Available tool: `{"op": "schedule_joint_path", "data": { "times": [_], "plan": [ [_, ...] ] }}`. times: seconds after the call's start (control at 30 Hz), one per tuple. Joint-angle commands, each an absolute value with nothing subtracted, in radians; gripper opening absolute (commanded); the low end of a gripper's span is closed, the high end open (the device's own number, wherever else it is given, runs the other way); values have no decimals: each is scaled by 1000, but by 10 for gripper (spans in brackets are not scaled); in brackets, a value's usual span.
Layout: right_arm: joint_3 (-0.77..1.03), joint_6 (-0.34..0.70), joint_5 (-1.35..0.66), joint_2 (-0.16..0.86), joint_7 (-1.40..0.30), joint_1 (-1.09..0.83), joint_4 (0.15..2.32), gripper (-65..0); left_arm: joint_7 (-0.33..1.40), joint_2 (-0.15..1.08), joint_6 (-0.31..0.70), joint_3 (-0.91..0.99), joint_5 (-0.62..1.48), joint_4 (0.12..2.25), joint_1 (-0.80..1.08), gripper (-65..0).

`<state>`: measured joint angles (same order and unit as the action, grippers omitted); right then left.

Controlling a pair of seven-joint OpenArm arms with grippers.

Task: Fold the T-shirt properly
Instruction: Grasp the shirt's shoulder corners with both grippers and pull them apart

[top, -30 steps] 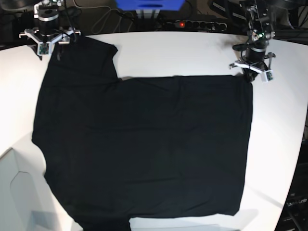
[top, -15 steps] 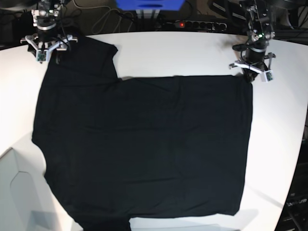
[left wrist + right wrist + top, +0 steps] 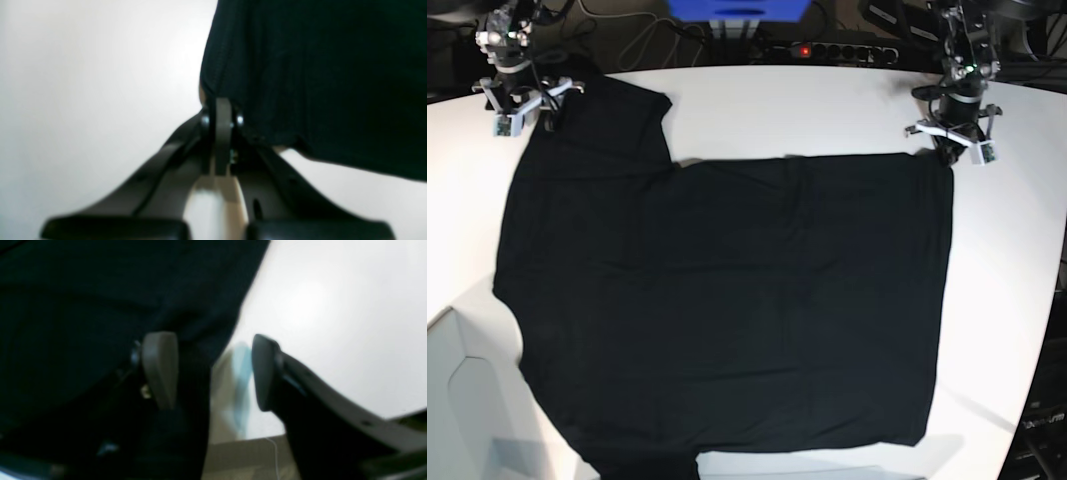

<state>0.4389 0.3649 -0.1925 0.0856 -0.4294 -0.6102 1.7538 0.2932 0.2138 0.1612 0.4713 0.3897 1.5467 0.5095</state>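
Fingers (image 3: 222, 133) of the left arm were pinched together on the T-shirt (image 3: 727, 310) hem corner at the base view's upper right; the right arm's fingers (image 3: 160, 370) stood parted astride a sleeve edge at upper left. Black cloth lay spread nearly flat across the white tabletop (image 3: 827, 110), so by my judgement no fold was yet made. No readable writing showed.

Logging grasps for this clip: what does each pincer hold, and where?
Left pincer: shut on the T-shirt at its corner edge. Right pincer: open astride the shirt's edge, holding nothing.
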Motion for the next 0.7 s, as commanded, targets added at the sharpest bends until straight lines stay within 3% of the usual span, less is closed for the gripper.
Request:
{"op": "schedule_joint_path", "data": {
  "times": [0.0,0.2,0.67],
  "plan": [
    [443,412,-197,93,-438,-619,1764,-386,297,223,160,476,389,1560,516,-650],
    [469,463,-193,88,-449,-619,1767,-650,297,225,160,476,389,1560,516,-650],
    [611,466,-196,30,-449,-636,1971,-650,297,216,160,529,394,1629,539,-650]
  ]
}}
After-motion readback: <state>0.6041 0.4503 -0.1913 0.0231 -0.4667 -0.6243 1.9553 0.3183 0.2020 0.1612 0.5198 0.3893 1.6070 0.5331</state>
